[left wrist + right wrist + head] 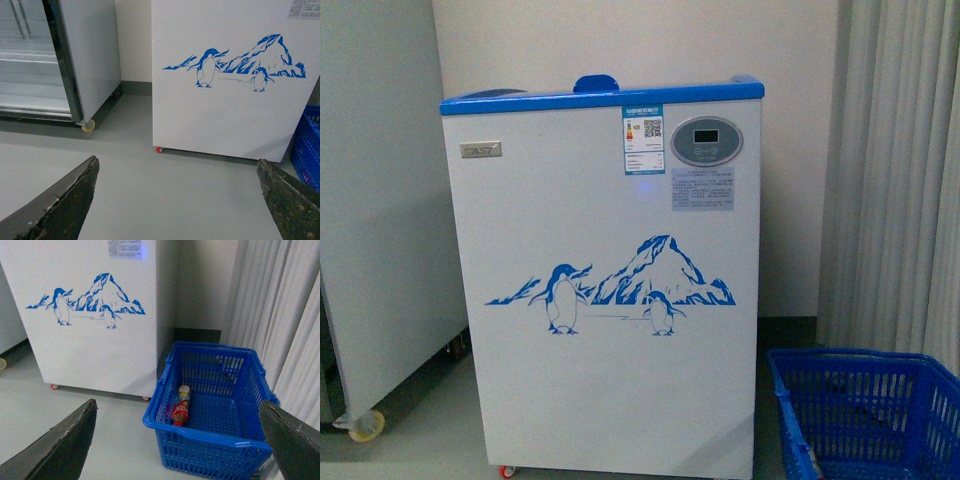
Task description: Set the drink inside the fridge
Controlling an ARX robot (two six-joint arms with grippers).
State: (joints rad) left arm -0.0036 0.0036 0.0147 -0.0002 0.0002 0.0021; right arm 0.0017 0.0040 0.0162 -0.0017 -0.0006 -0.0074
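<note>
Drink [180, 406], an amber plastic bottle, lies unfetched lower-centre in blue mesh basket [200, 432] by white penguin-printed fridge [90, 355]; left claw [176, 160] and right claw [176, 402] gape empty.

- The fridge [610, 390] is faced in smooth, faintly glossy white sheet; its rim [600, 101] is seen as blue plastic.
- The basket [210, 460] is moulded in blue plastic lattice.
- The floor [175, 195] is finished smooth and matt.
</note>
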